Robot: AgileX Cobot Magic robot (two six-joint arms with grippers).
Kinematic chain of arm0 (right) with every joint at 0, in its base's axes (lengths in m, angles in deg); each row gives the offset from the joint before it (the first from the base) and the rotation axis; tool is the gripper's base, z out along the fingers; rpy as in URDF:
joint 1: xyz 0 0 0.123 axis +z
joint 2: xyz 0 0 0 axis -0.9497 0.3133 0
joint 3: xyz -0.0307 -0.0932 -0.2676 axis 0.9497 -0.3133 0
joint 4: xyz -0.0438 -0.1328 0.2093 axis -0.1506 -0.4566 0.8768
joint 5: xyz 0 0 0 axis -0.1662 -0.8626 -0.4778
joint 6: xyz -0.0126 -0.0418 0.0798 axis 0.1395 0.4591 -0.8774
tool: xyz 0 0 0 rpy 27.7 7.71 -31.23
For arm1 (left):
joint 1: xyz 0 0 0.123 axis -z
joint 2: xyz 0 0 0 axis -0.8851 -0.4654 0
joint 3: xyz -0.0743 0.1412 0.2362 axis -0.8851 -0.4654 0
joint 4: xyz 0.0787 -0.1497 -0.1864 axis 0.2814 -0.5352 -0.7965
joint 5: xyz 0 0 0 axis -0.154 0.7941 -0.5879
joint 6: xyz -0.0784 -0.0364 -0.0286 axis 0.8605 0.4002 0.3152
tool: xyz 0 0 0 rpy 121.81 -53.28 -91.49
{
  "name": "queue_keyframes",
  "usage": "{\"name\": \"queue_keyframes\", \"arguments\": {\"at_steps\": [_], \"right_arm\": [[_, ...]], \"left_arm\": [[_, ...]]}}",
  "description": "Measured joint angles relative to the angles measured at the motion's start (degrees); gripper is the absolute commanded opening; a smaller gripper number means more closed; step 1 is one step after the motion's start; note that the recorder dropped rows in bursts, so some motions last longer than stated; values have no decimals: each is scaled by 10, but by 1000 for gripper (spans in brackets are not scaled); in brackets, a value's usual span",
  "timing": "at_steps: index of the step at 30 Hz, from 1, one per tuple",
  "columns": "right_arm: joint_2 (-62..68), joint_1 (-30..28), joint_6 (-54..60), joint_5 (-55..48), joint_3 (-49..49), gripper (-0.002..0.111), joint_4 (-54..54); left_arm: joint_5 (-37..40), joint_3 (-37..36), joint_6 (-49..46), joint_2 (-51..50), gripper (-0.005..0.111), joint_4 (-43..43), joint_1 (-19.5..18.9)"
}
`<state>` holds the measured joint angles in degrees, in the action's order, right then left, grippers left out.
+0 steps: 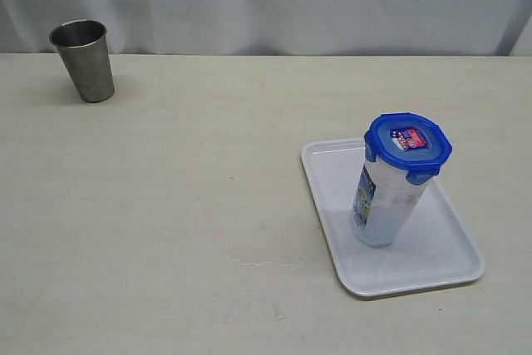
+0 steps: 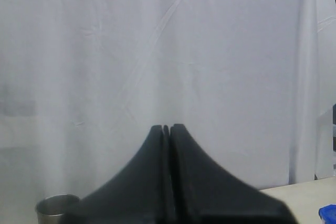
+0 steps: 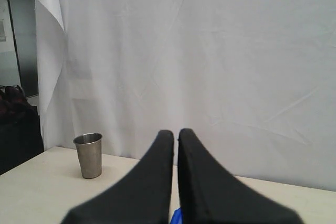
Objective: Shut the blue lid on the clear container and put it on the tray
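Note:
The clear container (image 1: 385, 205) stands upright on the white tray (image 1: 440, 263) at the right of the exterior view, its printed label facing left. The blue lid (image 1: 407, 145) sits on top of it with its flaps down and its sticker up. Neither arm shows in the exterior view. My left gripper (image 2: 167, 128) is shut with nothing in it, facing the white curtain; a blue corner of the lid (image 2: 328, 214) shows at the frame's edge. My right gripper (image 3: 175, 132) is shut and empty too, with a sliver of the blue lid (image 3: 177, 216) between the finger bases.
A grey steel cup (image 1: 83, 60) stands at the table's far left, also seen as the steel cup (image 2: 55, 209) in the left wrist view and the steel cup (image 3: 89, 155) in the right wrist view. A white curtain hangs behind the table.

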<state>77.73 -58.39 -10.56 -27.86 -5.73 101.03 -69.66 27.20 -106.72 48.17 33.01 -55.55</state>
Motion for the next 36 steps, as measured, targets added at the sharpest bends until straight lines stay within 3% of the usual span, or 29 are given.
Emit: {"name": "queue_keyframes", "arguments": {"at_steps": [9, 16, 19, 25, 36], "right_arm": [[0, 0, 0, -2, 0, 4, 0], [0, 0, 0, -2, 0, 4, 0], [0, 0, 0, -2, 0, 4, 0], [0, 0, 0, -2, 0, 4, 0], [0, 0, 0, -2, 0, 4, 0]], "left_arm": [[2, -22, 15, -1, 0, 166, -21], [-43, -127, 198, -1, 0, 372, -68], [-90, -168, 225, -1, 0, 394, -73], [-74, -174, 233, -1, 0, 435, -86], [83, -174, 307, -1, 0, 435, -128]]}}
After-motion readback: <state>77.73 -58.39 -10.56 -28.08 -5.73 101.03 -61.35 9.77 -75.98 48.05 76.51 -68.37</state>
